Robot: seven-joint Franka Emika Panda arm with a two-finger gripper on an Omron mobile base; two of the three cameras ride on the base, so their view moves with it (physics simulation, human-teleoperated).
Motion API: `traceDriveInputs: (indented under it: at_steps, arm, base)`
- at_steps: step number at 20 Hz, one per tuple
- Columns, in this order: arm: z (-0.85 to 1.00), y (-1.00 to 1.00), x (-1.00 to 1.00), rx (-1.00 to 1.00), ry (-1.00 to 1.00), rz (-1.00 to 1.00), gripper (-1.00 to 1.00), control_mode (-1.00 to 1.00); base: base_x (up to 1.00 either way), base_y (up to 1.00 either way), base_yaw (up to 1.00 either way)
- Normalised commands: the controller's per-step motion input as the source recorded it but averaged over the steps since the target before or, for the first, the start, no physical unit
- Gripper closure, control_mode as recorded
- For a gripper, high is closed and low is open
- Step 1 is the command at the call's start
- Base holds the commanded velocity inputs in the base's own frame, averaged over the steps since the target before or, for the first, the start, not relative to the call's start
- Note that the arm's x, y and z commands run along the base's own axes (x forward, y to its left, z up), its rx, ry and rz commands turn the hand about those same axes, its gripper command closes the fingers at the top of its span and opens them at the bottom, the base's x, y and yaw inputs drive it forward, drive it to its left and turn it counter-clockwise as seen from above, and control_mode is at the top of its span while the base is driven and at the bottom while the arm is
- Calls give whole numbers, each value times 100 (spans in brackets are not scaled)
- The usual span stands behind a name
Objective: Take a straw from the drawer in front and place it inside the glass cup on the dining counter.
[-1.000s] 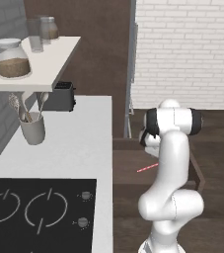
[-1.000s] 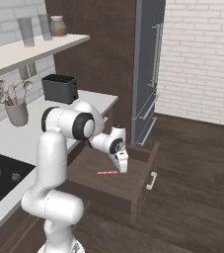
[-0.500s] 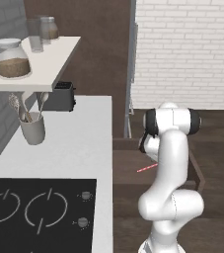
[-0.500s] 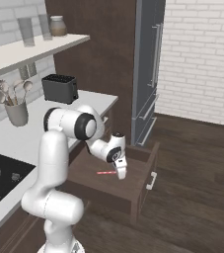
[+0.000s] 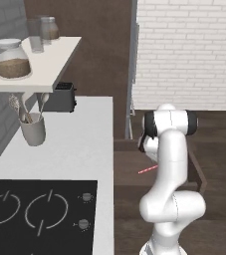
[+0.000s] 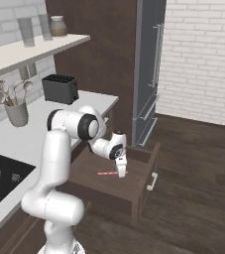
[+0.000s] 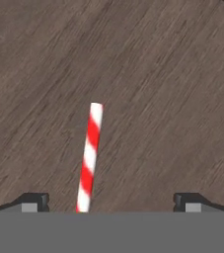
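Note:
The straw [image 7: 90,153], striped red and white, lies flat on the floor of the open dark brown drawer [image 6: 151,158]. My gripper [image 7: 111,200] hangs open just above it. The straw's near end runs between the two fingertips [image 7: 33,201], closer to the left one. From the right base view the gripper [image 6: 121,171] points down into the drawer, directly over the straw [image 6: 105,173]. In the left base view the straw [image 5: 147,170] pokes out from behind my arm, inside the drawer [image 5: 127,167]. The glass cup and the dining counter are out of view.
A white counter [image 5: 79,149] with a black cooktop [image 5: 35,214] runs along the left. On it stand a toaster [image 6: 59,88] and a grey utensil holder [image 6: 16,113]. A shelf with jars [image 5: 12,60] hangs above. A tall fridge [image 6: 151,64] stands beyond the drawer.
The hand has dropped lower into the drawer, closer to the straw. The jaws stayed open and the straw has not moved.

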Motion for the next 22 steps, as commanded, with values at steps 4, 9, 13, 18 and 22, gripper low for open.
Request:
traceDriveInputs:
  at_steps: [4, 9, 13, 18, 22]
  arm:
    - [-7, 0, 12, 0, 5, -3, -100, -100]
    - [-19, -8, -4, 0, 0, -1, -100, -100]
    - [-21, -7, -4, 0, 0, -1, -100, -100]
    - [-18, -4, 0, 0, 0, 0, -100, -100]
    - [-21, -9, -1, 0, 0, 0, -100, -100]
  base:
    - [0, 0, 0]
    - [0, 0, 0]
    - [0, 0, 0]
    - [0, 0, 0]
    - [0, 0, 0]
